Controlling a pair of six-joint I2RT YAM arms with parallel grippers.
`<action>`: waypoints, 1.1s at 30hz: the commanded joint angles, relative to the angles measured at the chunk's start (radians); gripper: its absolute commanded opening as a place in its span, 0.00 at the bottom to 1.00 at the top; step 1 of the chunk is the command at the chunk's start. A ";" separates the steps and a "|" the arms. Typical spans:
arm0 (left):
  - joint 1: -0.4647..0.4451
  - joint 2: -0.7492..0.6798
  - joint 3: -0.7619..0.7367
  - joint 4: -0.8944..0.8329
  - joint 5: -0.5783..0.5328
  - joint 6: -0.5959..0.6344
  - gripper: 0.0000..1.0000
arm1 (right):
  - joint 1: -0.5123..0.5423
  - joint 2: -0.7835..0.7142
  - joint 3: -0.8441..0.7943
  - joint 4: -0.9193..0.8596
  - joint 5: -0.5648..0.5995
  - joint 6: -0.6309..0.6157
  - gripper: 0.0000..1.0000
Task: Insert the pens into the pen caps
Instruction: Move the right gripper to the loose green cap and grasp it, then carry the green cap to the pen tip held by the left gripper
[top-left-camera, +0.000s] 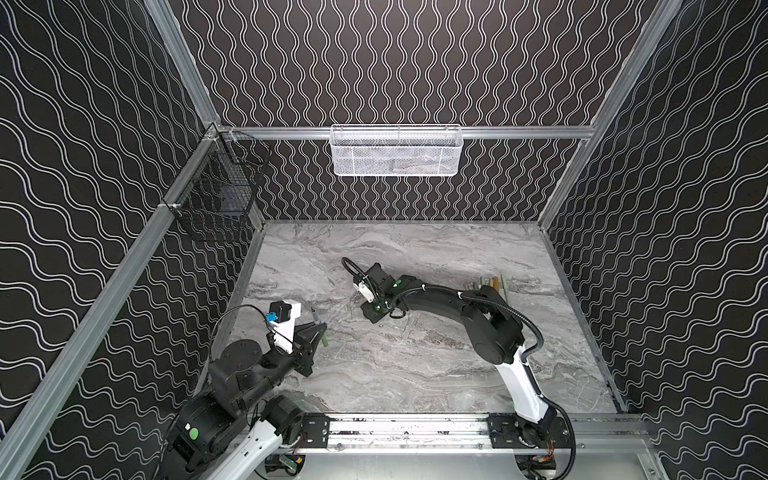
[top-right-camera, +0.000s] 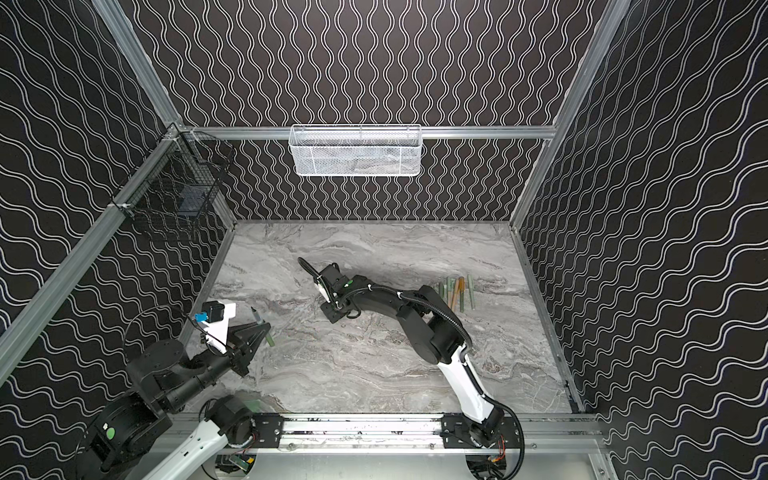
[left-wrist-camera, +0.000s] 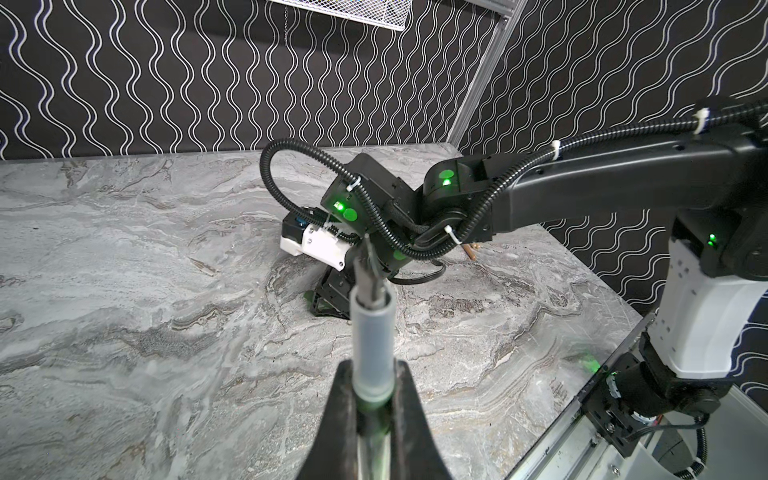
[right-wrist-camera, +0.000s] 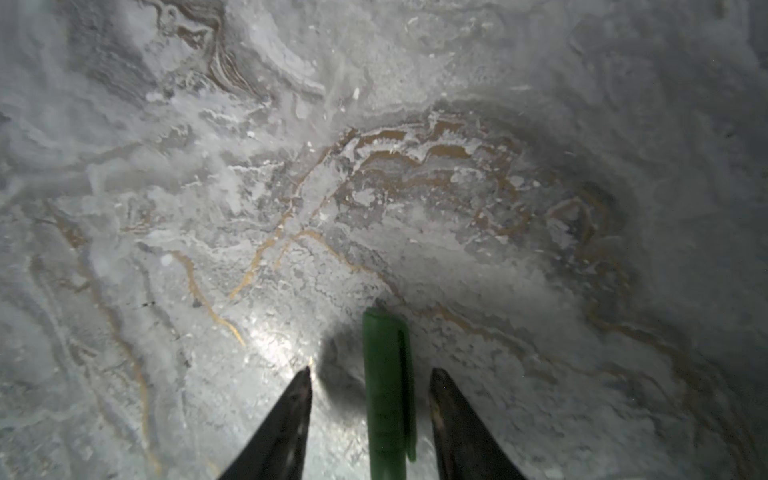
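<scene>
My left gripper (left-wrist-camera: 371, 369) is clamped on a pen (left-wrist-camera: 371, 324), with a finger pressed against each side of the pale barrel. The pen's dark tapered tip points away from the gripper toward the middle of the table (top-left-camera: 415, 374), and the wrist view shows the barrel held above the marble. In both top views this arm sits at the near left of the table.

My right gripper (right-wrist-camera: 372, 370) reaches in to the middle of the table and points down at the surface. Its jaws stand apart on either side of a dark green pen cap (right-wrist-camera: 384, 345). The cap lies flat on the marble between the two fingertips, with its clip along one edge. There is a gap on each side of it, and it lies nearer one finger than the other, so nothing is gripped.

At the far right, beyond the right arm's elbow, a row of pens (top-right-camera: 455, 291) lies side by side in green, orange and tan. From up here they are too small for me to say whether they are capped.
</scene>
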 joint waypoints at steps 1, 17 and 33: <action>0.001 -0.007 -0.005 0.038 0.005 0.018 0.00 | 0.005 0.014 0.027 -0.028 0.020 -0.008 0.42; 0.001 0.024 -0.015 0.083 0.138 0.037 0.00 | 0.002 0.043 0.111 -0.087 0.050 0.023 0.17; -0.001 0.265 -0.133 0.435 0.521 -0.063 0.00 | -0.128 -0.660 -0.537 0.588 -0.269 0.154 0.14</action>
